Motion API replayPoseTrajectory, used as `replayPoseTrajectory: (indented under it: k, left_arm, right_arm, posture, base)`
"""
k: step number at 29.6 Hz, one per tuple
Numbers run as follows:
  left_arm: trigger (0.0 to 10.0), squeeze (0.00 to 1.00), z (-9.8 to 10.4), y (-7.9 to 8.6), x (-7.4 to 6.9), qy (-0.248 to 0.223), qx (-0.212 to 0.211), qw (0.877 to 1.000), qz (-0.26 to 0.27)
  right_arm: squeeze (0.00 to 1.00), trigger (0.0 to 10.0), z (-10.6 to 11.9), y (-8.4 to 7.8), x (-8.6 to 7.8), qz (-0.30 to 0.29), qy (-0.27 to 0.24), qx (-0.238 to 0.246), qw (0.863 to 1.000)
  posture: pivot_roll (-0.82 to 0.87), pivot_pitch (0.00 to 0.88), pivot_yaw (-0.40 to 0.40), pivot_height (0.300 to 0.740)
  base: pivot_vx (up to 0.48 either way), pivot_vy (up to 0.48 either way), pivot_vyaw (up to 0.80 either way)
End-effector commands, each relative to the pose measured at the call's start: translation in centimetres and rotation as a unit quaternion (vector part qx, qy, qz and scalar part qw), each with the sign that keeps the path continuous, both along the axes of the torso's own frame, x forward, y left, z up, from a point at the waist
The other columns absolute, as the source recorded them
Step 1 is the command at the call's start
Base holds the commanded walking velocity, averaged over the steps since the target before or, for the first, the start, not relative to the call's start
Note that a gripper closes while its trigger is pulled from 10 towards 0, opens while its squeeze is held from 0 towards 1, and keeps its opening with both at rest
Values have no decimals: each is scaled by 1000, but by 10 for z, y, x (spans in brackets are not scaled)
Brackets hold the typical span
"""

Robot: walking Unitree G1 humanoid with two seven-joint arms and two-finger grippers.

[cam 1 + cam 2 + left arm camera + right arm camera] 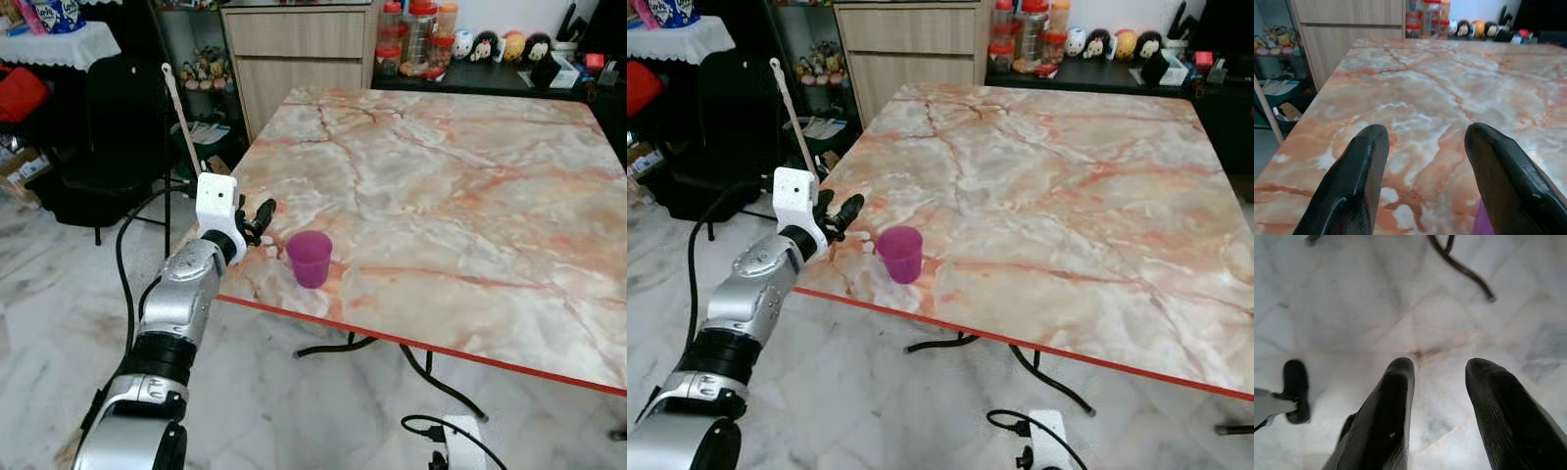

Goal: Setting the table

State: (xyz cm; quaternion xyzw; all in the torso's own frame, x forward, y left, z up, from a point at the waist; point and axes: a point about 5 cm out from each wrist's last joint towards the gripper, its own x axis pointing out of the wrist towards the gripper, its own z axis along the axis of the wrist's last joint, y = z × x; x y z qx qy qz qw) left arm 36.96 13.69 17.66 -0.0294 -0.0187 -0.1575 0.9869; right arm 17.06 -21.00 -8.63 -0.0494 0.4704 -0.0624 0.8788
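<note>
The marble table [460,196] carries one purple cup [310,258] at its seven o'clock corner, in easy reach. At the cup's nine o'clock, the left gripper [263,220] hovers with fingers spread, holding nothing. The right gripper [1435,396] hangs parted over the floor [1352,308].

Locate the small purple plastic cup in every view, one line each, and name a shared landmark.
Left eye view: small purple plastic cup near the marble table's near-left edge, beside the left gripper.
Right eye view: same spot.
Left wrist view: purple sliver at the bottom edge.
Right wrist view: not in it.
Shared landmark: wooden cabinet.
</note>
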Motion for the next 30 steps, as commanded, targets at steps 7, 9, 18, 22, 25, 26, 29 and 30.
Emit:
replayPoseTrajectory:
  k: [7, 9, 18, 22, 25, 26, 29, 30]
  left_arm:
    - [10000, 0, -3, 0, 1, -1, -14, 1000, 8]
    - [10000, 0, -2, 0, 1, -3, -15, 1000, 9]
    - [10000, 0, -1, 0, 1, -7, -15, 1000, 7]
    - [10000, 0, 0, 3, 1, -7, -12, 1000, 7]
    - [10000, 0, 1, 4, 1, -8, -11, 1000, 7]
    - [10000, 0, 1, 4, 1, -9, -10, 1000, 7]
    - [10000, 0, 2, 5, 1, -9, -9, 1000, 6]
    - [10000, 0, 2, 6, 1, -9, -7, 1000, 6]
  right_arm:
    - [0, 10000, 4, -6, 5, -5, -13, -1, 1000]
    - [0, 10000, 4, -4, 5, -10, -17, 4, 1000]
    - [0, 10000, 1, 2, 2, -11, -11, 13, 1000]
    - [0, 10000, 0, 5, 1, -18, -10, 16, 1000]
    - [0, 10000, -1, 6, 1, -17, -10, 18, 1000]
    - [0, 10000, -1, 7, 1, -17, -10, 18, 1000]
    - [0, 10000, -1, 9, 0, -22, -10, 23, 999]
    - [0, 10000, -1, 10, 1, -24, -11, 26, 999]
  posture:
    - [-3, 0, -7, 740]
    - [-3, 0, -5, 740]
    - [2, 0, 13, 740]
    - [10, 0, 23, 740]
    - [12, 0, 27, 740]
    - [12, 0, 27, 740]
    - [14, 0, 33, 740]
    - [16, 0, 36, 740]
  base:
    - [117, 0, 0]
    - [300, 0, 0]
    - [312, 0, 0]
    - [323, 0, 0]
    - [331, 0, 0]
    - [334, 0, 0]
    - [333, 0, 0]
    - [330, 0, 0]
